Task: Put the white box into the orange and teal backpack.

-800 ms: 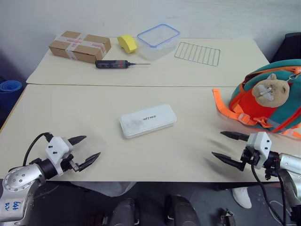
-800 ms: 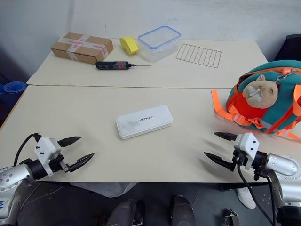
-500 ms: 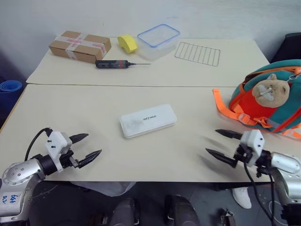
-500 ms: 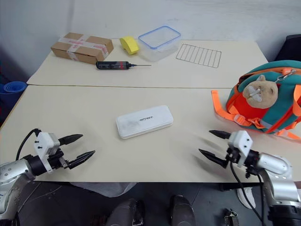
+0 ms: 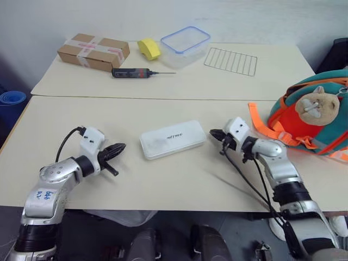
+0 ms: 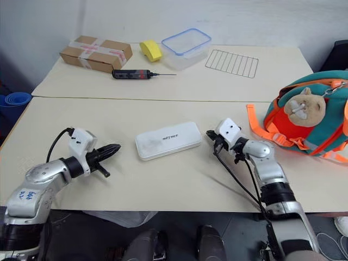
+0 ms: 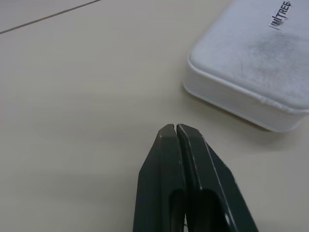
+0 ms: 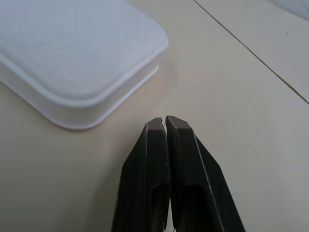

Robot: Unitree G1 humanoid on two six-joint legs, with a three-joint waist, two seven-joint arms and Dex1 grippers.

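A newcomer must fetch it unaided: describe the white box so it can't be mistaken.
On the nearer of the two beige tables, look at the middle, between the two shut grippers. There lies the white box, flat and long with rounded corners and small dark lettering on top, unlike the brown taped cardboard box on the far table.

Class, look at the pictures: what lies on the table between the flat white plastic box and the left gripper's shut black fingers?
Nothing: only bare tabletop separates the white box from the left gripper, seen plainly in the left wrist view.
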